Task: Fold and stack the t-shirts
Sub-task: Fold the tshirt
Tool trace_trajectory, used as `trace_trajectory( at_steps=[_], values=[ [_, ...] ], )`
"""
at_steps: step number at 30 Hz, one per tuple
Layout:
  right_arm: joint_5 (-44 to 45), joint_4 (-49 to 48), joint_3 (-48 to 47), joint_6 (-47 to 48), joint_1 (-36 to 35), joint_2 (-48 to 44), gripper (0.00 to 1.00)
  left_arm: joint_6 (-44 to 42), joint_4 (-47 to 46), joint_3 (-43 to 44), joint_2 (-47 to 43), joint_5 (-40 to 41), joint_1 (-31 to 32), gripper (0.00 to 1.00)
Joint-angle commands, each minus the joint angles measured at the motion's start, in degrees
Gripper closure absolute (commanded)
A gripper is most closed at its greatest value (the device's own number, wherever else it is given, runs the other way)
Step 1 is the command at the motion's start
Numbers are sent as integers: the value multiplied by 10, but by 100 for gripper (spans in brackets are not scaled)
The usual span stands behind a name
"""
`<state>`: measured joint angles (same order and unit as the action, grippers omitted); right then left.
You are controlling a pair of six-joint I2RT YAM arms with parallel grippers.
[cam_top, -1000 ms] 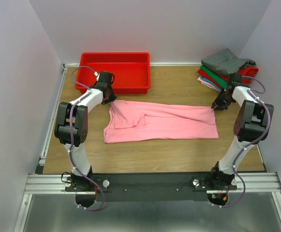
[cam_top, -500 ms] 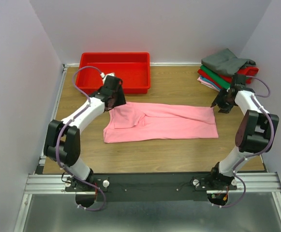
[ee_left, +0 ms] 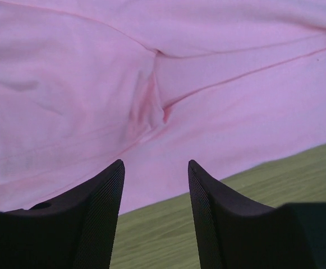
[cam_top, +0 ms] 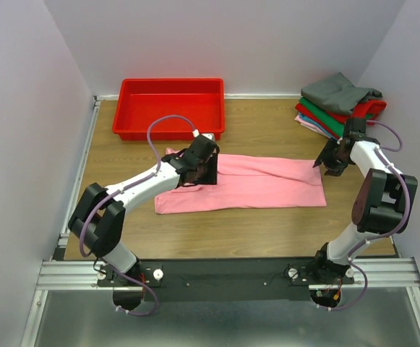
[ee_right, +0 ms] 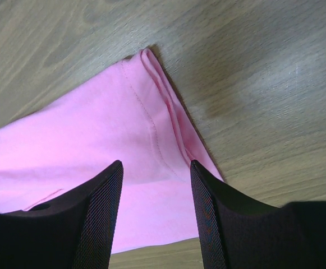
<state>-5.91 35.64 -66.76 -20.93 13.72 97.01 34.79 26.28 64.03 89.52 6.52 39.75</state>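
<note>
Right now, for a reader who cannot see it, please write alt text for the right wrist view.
The right gripper, its fingers open, is poised above a hemmed corner of the pink t-shirt, which lies flat on the wooden table.

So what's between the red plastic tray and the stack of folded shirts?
Nothing: the top view shows bare wooden table between the red plastic tray and the stack of folded shirts.

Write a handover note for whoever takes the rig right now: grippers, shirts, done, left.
Left gripper: open, empty, over the left part of the pink shirt.
Right gripper: open, empty, by its far right corner.
Pink shirt: flat on the table, folded into a long strip.
Stack of folded shirts: far right corner.
Done: lengthwise fold.
Left: fold it shorter, put it on the stack.
</note>
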Motion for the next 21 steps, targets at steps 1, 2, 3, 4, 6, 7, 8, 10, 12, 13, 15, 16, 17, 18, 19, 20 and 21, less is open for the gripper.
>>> trace_trajectory(
  at_steps=[1,2,3,4,6,7,8,10,12,13,15,16,17,18,19,20,21],
  values=[
    [-18,-3,10,1,3,-26,41,-1,-30,0,31,-57,12,44],
    [-20,-2,10,1,2,-27,41,-1,-35,1,39,-63,14,44],
    [-20,-3,10,1,2,-28,41,0,-40,4,47,-63,15,44],
    [-21,-4,12,1,2,-28,41,0,-42,10,64,-63,15,44],
    [-21,-3,11,1,2,-31,41,0,-42,16,79,-74,16,44],
    [-20,-4,12,2,2,-31,41,1,-40,21,93,-71,16,44],
    [-20,-4,12,2,2,-32,41,1,-36,24,100,-70,16,44],
    [-19,-3,12,2,3,-35,41,8,-21,33,117,-44,16,44],
    [-18,-4,11,3,3,-37,41,14,-12,36,124,-21,15,44],
    [-18,-4,11,3,2,-37,41,16,-11,38,126,-15,16,44],
    [-19,-3,12,4,2,-37,41,20,-7,40,127,4,15,44],
    [-19,-4,12,4,3,-36,41,20,-2,44,129,10,16,44],
    [-19,-2,15,4,3,-37,41,20,1,46,128,16,16,44],
    [-19,-3,14,4,2,-37,41,19,3,49,128,23,15,44],
    [-20,-3,15,4,2,-37,41,18,4,51,128,25,15,44],
    [-20,-3,15,5,3,-37,41,17,4,51,128,27,14,44],
    [-20,-3,15,5,3,-37,41,17,6,53,129,33,13,44]
  ],
)
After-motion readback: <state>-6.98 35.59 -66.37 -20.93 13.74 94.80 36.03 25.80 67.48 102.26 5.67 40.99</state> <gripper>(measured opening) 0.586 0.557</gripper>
